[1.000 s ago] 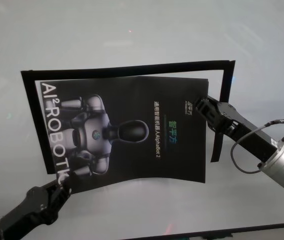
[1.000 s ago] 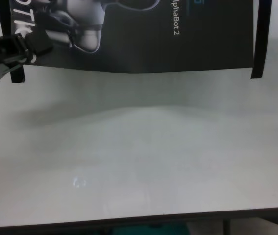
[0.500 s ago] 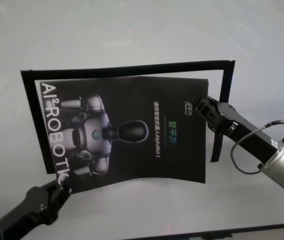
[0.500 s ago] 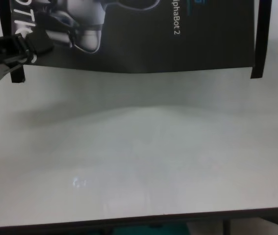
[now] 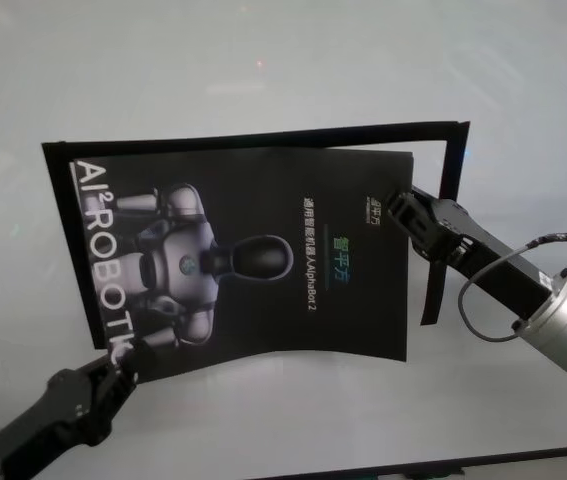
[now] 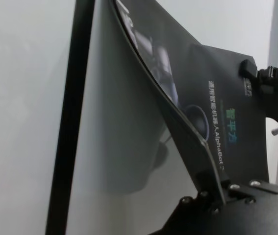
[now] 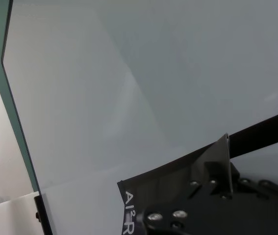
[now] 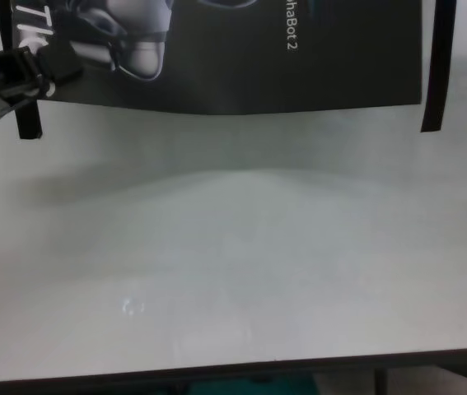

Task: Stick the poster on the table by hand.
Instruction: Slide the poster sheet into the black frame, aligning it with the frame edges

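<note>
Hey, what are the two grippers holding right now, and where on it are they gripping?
Both hold the poster: the left gripper pinches its near left corner, the right gripper its right edge near the far corner.

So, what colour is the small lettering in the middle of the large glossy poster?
White, on the large glossy black poster; head view shows it best.

The poster (image 5: 253, 255) is held above the table (image 5: 263, 60), inside the three-sided frame of tape strips (image 5: 433, 240) — one strip along the far side, one on the left, one on the right. The left gripper (image 5: 123, 372) clamps the poster's near-left corner. The right gripper (image 5: 403, 212) clamps the poster's right edge, toward the far corner, just left of the right strip. Between the two grippers the poster's near edge sags — its shadow lies on the table just nearer.
</note>
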